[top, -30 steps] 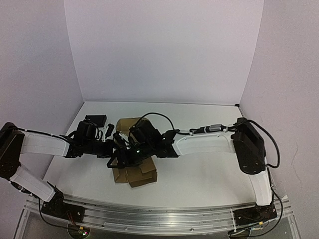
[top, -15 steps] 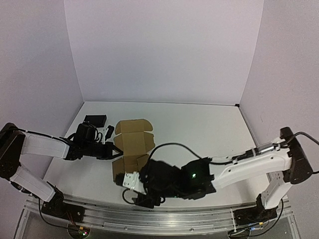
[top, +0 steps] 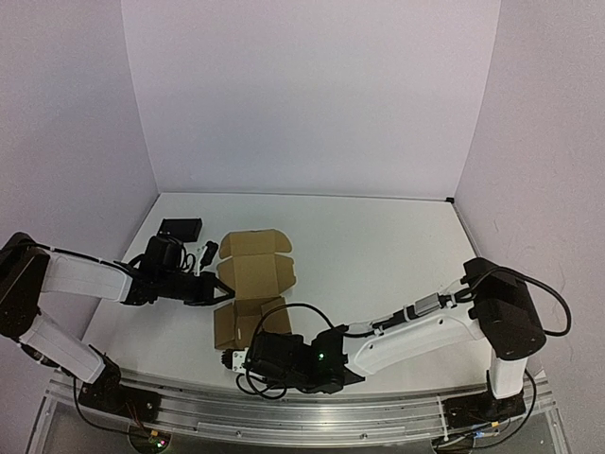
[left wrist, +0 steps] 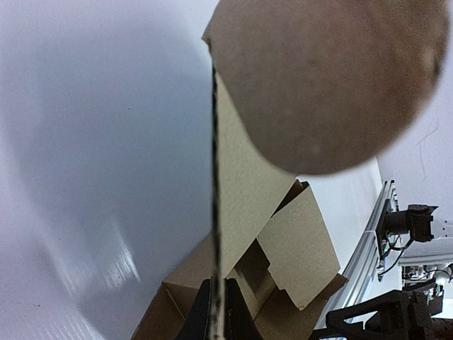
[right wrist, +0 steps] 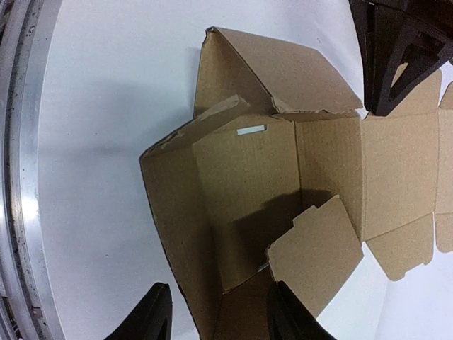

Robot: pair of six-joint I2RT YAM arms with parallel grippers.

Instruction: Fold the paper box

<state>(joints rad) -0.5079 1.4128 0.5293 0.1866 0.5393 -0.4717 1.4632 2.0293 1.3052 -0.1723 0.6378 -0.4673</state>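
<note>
paper box sits half-folded on the table, left of centre, near walls partly up, far panel raised. left gripper is clamped tight, on the box's left flap edge as far as i can tell. right gripper is partly open over the near wall, gripping nothing.

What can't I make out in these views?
Top view: right end effector, jaws hidden under its own wrist.
Left wrist view: left end effector fingertips, cut by the bottom edge; a blurred flap of the paper box covers the top.
Right wrist view: whether its fingers touch the box, cropped at bottom.
</note>
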